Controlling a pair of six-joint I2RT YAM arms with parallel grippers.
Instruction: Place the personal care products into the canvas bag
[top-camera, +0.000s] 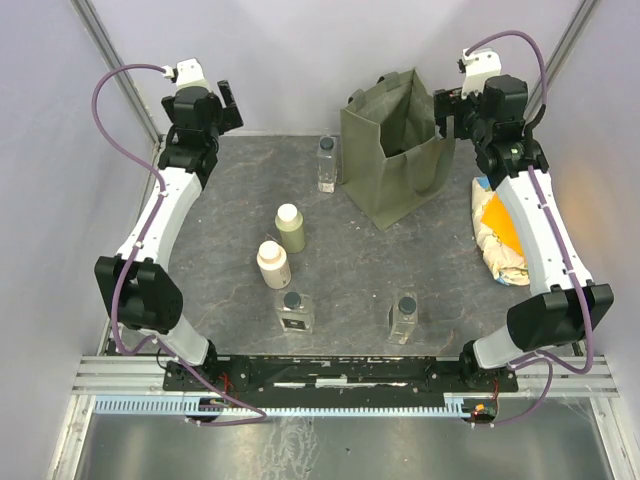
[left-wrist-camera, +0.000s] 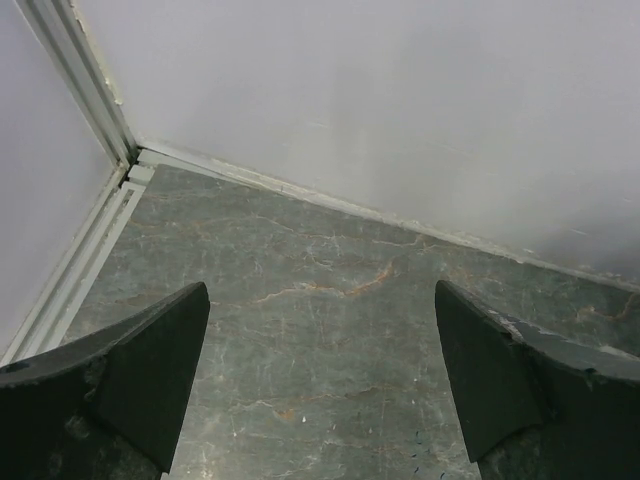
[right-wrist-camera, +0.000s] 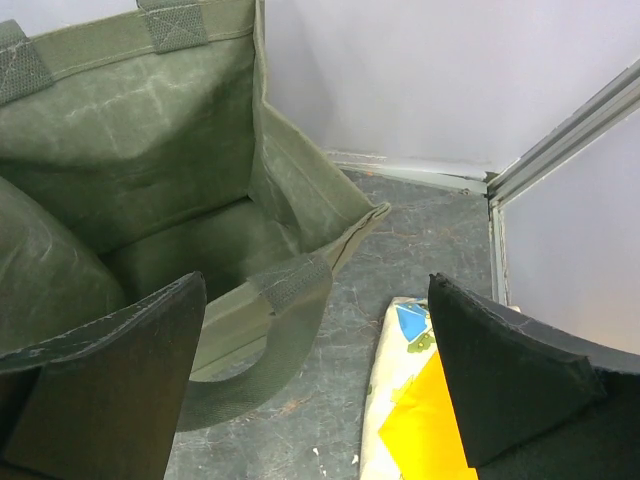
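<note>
The olive-green canvas bag (top-camera: 395, 150) stands open at the back right; its inside and near handle show in the right wrist view (right-wrist-camera: 150, 180). Three clear square bottles with dark caps stand on the table: one left of the bag (top-camera: 327, 164), two near the front (top-camera: 294, 312) (top-camera: 404, 317). The olive-green bottle (top-camera: 291, 229) and the cream bottle (top-camera: 273, 265) stand mid-left. My left gripper (top-camera: 228, 104) is open and empty at the back left corner (left-wrist-camera: 320, 390). My right gripper (top-camera: 447, 112) is open and empty at the bag's right rim (right-wrist-camera: 315, 390).
An orange and cream soft packet (top-camera: 500, 235) lies at the right edge beside the right arm, also in the right wrist view (right-wrist-camera: 420, 420). White walls and metal frame posts (left-wrist-camera: 95, 95) close the back corners.
</note>
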